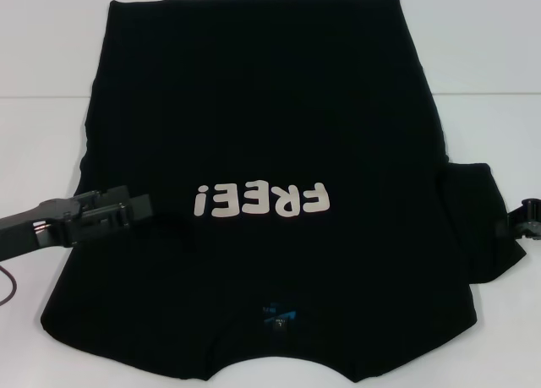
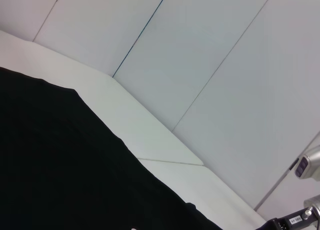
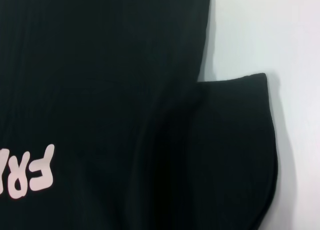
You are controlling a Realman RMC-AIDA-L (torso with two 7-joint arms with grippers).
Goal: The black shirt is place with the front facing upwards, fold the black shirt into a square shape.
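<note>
Black shirt (image 1: 262, 134) lies flat, front up, on the white table (image 1: 42, 41), collar toward the robot, white "FREE!" letters (image 1: 259, 200) on the chest, blue neck label (image 1: 277, 314) near the collar. Left gripper (image 1: 139, 209) over the shirt's left sleeve area, open. Right gripper (image 1: 526, 217) at the right sleeve (image 3: 235, 150) edge, state cannot tell.

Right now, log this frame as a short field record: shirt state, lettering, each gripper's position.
garment: black shirt spread flat on white table, collar nearest the robot
lettering: FREE! facing up
sleeves: right sleeve spread out; left one not visible
left gripper: over shirt's left edge
right gripper: at right sleeve's outer edge
</note>
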